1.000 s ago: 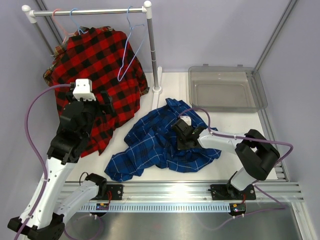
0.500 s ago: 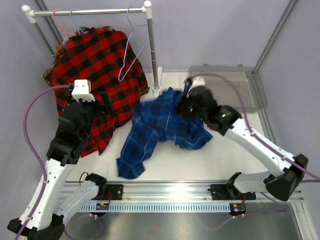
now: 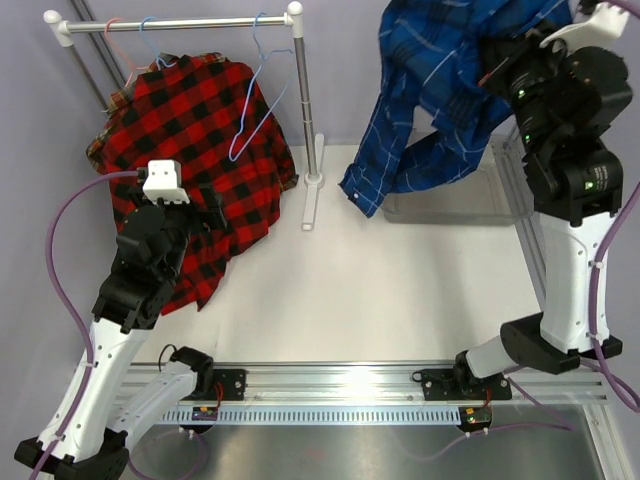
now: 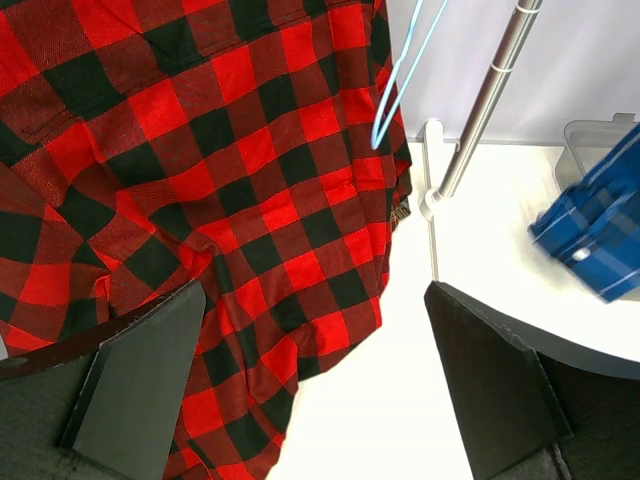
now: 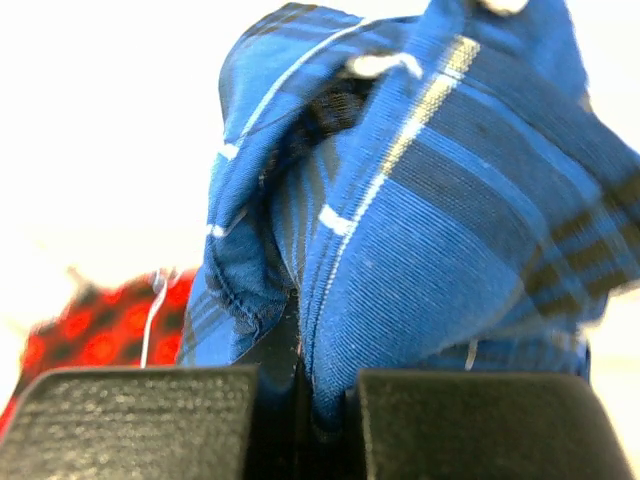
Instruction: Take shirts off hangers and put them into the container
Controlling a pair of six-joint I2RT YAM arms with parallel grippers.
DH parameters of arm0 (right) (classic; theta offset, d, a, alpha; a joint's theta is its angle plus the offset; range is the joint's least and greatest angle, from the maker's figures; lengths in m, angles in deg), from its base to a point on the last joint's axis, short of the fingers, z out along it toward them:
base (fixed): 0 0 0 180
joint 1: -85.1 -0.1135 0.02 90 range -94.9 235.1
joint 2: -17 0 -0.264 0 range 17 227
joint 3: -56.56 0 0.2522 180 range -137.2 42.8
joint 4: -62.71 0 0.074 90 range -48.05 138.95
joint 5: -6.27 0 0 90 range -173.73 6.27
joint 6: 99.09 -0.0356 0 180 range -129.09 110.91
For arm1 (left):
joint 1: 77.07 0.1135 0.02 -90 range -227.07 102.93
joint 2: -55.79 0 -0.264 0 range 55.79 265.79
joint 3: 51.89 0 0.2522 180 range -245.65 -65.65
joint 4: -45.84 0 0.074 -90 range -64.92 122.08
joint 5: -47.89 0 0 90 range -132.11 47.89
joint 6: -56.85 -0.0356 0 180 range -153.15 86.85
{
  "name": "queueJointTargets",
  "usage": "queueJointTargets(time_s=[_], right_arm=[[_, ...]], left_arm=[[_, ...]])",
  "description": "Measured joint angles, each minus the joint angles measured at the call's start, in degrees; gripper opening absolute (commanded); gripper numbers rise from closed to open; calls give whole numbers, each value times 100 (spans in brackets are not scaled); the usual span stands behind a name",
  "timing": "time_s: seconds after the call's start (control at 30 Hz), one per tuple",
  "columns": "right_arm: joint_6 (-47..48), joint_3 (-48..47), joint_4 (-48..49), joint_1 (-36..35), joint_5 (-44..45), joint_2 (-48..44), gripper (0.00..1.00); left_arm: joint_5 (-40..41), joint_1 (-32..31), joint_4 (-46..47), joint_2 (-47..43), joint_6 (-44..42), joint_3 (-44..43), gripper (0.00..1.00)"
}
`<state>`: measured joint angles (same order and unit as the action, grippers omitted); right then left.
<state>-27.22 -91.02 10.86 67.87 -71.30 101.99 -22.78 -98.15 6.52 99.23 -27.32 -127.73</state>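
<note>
A metal rail [image 3: 330, 378] runs along the near edge and carries both arm bases. Beyond it lies the white table [image 3: 380, 290]. On the left, the left gripper [image 4: 315, 290] has its fingers spread wide with nothing between them, facing the red shirt [image 3: 190, 130]. On the right, the arm stands tall, and the right gripper [image 5: 300, 385] is pinched tight on a fold of the blue shirt [image 3: 440, 90]. That shirt hangs in the air over the bin [image 3: 470, 205] at the far right corner. The red shirt hangs from the rack [image 3: 180, 22] at far left, with a brown shirt [image 3: 97, 145] just showing behind it. An empty blue hanger [image 3: 262, 90] dangles beside the rack's right post. Pale lilac walls [image 3: 350, 80] close in the back and sides.
</note>
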Motion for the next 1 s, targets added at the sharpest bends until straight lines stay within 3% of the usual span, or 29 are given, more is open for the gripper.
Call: queueJointTargets(time_s=[0.2,0.33,0.6,1.0], right_arm=[[26,-870,236,1091,-361,708,0],[-22,-848,544,1768,-811,1108,0],[-90,551,1405,2559,-1497,1318,0],[153,2988,2776,2747,-1818,1139,0]], left_arm=[[-2,0,13,2,0,39,99],[-2,0,20,7,0,74,99],[-2,0,33,15,0,74,99],[-2,0,39,15,2,74,99]])
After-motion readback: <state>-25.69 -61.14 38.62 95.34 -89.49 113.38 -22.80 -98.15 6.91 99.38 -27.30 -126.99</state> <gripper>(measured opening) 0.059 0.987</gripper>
